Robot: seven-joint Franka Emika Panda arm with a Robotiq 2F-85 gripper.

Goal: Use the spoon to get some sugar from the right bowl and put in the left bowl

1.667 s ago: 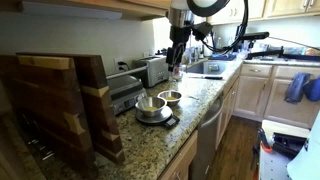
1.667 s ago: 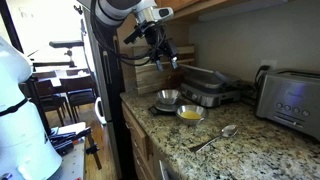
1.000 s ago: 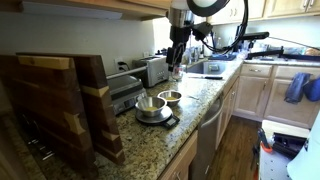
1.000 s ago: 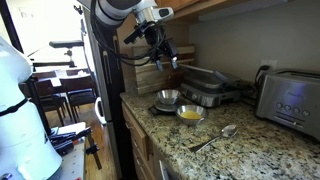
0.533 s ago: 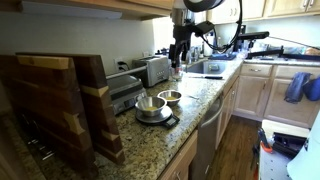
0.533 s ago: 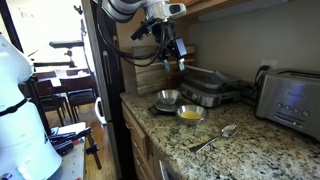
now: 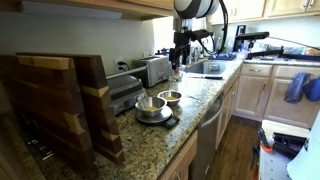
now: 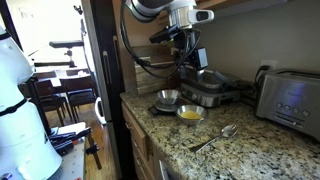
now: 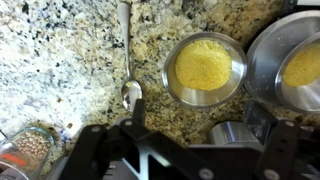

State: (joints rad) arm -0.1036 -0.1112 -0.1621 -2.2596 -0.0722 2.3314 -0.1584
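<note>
The gripper [image 8: 190,66], spread and empty, has swung along the bench [image 8: 262,146] toward the spoon [image 8: 215,137] by its front edge; grasping it likely comes next.

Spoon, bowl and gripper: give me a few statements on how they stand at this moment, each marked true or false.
1. The spoon lies flat on the granite counter. True.
2. The gripper is shut on the spoon. False: it hangs in the air above the counter, open and holding nothing.
3. The bowl with the yellowish inside is empty. False: the wrist view shows yellowish grainy stuff in it.
4. A toaster stands on the counter. True.
</note>
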